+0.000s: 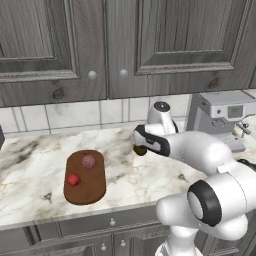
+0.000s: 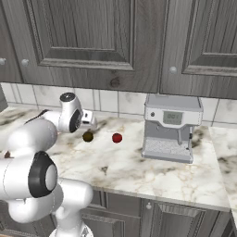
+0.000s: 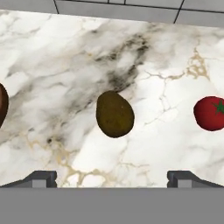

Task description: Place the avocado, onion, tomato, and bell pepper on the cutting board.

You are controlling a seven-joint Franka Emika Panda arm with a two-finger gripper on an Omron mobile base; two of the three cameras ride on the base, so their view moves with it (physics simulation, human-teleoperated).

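Avocado (image 3: 114, 114) lies centered below the wide-spread gripper (image 3: 112, 177).

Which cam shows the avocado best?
Hand view: the avocado lies centered, unobstructed, large on the marble counter. Right base view shows it small beside the tomato. Left base view has it mostly hidden behind the arm.

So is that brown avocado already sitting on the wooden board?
No, the avocado lies on the bare marble counter, apart from the cutting board, which holds the onion and the bell pepper.

Marble counter (image 1: 30, 165), cutting board (image 1: 85, 187), avocado (image 3: 114, 114), tomato (image 3: 210, 113), coffee machine (image 2: 171, 127)
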